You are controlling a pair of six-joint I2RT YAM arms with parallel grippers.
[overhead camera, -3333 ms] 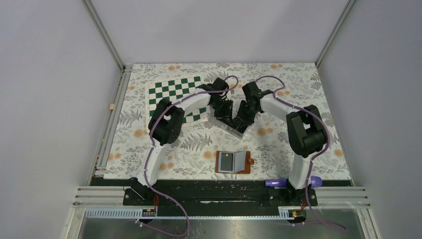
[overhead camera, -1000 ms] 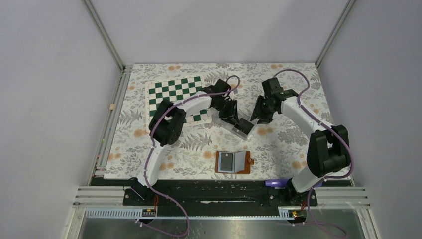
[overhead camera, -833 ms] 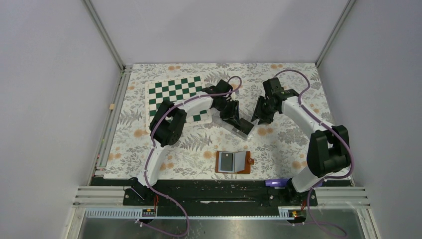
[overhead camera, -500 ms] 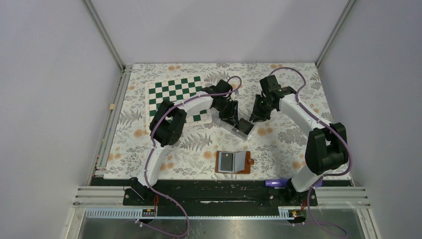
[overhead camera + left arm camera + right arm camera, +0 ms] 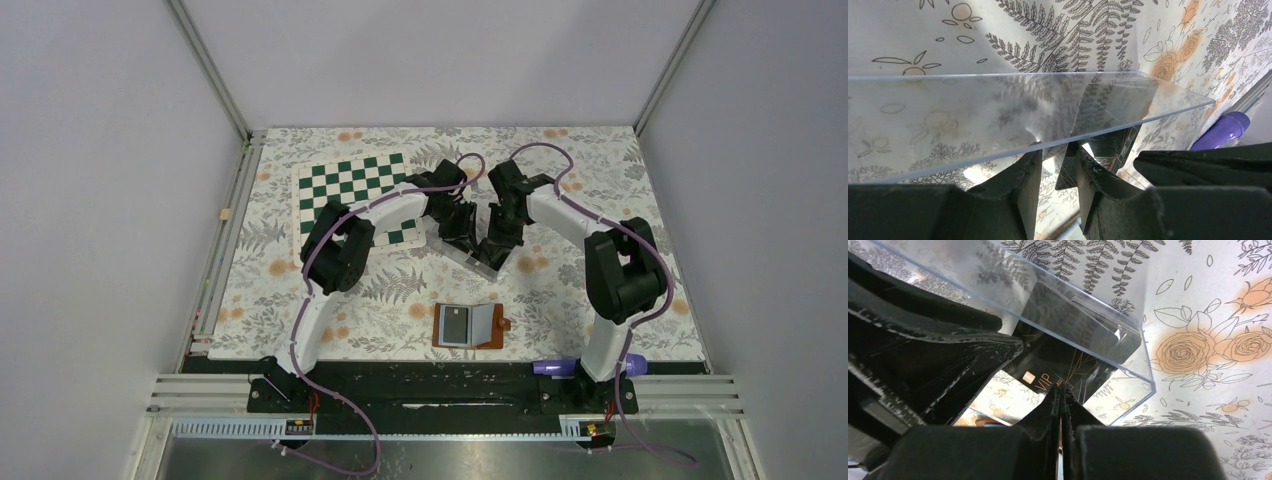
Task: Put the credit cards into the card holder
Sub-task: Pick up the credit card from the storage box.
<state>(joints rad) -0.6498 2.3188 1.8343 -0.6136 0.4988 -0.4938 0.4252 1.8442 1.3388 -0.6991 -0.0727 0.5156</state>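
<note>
Far left in the overhead view, a chessboard mat (image 5: 350,188) is lying on the floral table cover (image 5: 620,290). The left gripper (image 5: 1058,152) is reaching to the clear plastic box (image 5: 973,112) at mid-table. Its wrist camera is showing what the overhead view is hiding under the arm: the fingers (image 5: 1020,175) are part open at the lower edge of one clear wall. A dark flat shape is showing through that wall, unreadable from here. Nearer the bases, well apart from the box, the card holder (image 5: 470,325) is lying open and flat, grey sleeve on its left half, brown snap tab to the right; both wrist cameras are catching a bit of its edge. The right gripper (image 5: 1060,390) is meeting the box from the other side, fingertips pressing together on the near edge of a black credit card (image 5: 1048,362) inside it. Only this close view is giving the card's orange mark (image 5: 1029,376) and "VIP" lettering. Far right, a purple object (image 5: 553,367) is lying by the right arm's base.
</note>
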